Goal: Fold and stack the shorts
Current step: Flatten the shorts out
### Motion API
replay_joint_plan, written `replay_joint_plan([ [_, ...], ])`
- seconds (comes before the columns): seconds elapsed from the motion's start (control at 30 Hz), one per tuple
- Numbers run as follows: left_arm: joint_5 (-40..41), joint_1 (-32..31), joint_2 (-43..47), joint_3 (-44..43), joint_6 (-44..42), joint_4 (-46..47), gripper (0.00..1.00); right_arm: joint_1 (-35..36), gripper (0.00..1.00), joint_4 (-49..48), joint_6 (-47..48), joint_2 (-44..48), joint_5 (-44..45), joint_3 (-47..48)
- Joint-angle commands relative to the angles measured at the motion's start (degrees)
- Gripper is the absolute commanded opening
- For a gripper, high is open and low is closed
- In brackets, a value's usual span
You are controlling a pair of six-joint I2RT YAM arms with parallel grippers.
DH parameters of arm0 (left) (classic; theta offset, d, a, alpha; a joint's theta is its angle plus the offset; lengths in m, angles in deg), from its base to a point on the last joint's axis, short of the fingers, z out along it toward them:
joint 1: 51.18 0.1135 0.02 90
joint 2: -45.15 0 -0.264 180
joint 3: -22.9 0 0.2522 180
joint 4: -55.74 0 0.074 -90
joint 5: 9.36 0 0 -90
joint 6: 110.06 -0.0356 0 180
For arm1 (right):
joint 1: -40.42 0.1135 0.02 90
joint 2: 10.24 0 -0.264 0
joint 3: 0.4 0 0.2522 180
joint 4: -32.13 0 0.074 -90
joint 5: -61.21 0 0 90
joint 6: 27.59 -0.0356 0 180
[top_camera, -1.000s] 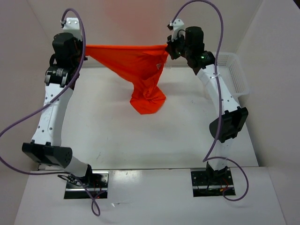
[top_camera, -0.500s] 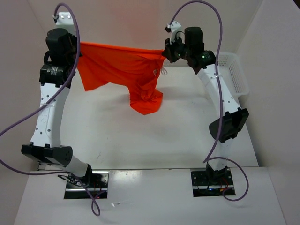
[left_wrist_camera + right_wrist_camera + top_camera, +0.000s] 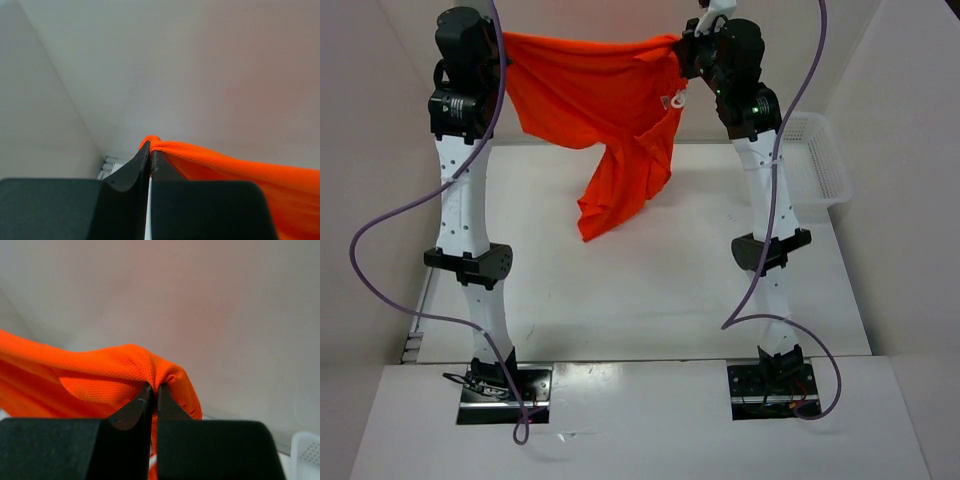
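Arms stood nearly upright, wrists high over the far edge of the white table [image 3: 620, 300]. Left gripper [image 3: 149, 148] and right gripper [image 3: 154, 390] each pinched shut on a top corner of the bright orange soft fabric shorts [image 3: 600, 90], which hung between them. Whether the lowest tip touched the surface could not be told.
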Motion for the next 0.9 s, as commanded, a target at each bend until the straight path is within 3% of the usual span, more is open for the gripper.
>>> replay_joint_plan([
  [0.0,-3.51,0.45,6.19,-1.84,-0.23,-5.92,0.00,1.22,0.00,5.73,0.38,4.65,1.75,3.82],
  [0.13,-13.89,1.16,9.69,1.49,-0.23,-19.61,0.00,5.35,0.00,23.26,2.15,5.36,0.68,2.16],
  [0.23,-19.35,1.16,15.99,16.21,-0.23,-21.16,0.00,10.00,0.00,26.40,5.04,9.63,-0.02,-9.07],
  [0.27,-20.06,1.16,19.08,23.14,-0.23,-19.41,0.00,10.88,0.00,26.40,5.05,11.06,-0.80,-14.93],
  [0.3,-19.02,-0.67,27.64,42.09,-0.23,-11.73,0.00,12.63,0.00,26.40,5.05,12.72,-0.81,-19.25],
  [0.37,-14.64,-3.57,37.34,63.36,-0.23,-1.69,0.00,14.49,0.00,26.40,5.58,18.70,-0.81,-34.57],
  [0.4,-9.92,-6.46,44.27,78.60,-0.23,4.19,0.00,15.10,0.00,26.40,6.36,20.72,-1.33,-39.81],
  [0.43,-8.91,-6.49,46.51,83.45,-0.23,4.25,0.00,15.81,0.00,25.36,6.37,25.09,-1.34,-50.30],
  [0.5,-9.51,-6.49,50.64,90.24,-0.23,1.36,0.00,16.34,0.00,23.60,6.37,29.68,-1.95,-61.08],
  [0.53,-10.04,-6.49,52.06,97.14,-0.23,0.74,0.00,16.86,0.00,22.46,6.98,34.05,-1.34,-71.23],
  [0.63,-11.88,-6.49,57.86,106.68,-0.23,0.12,0.00,19.24,0.00,18.06,8.30,37.43,-0.55,-85.16],
  [0.77,-10.49,-5.97,60.59,116.01,-0.23,-0.49,0.00,21.52,0.00,13.14,10.50,35.70,0.07,-90.40],
  [0.87,-8.03,-4.56,61.91,119.62,-0.23,0.12,0.00,25.91,0.00,12.52,11.72,30.61,1.73,-84.36],
])
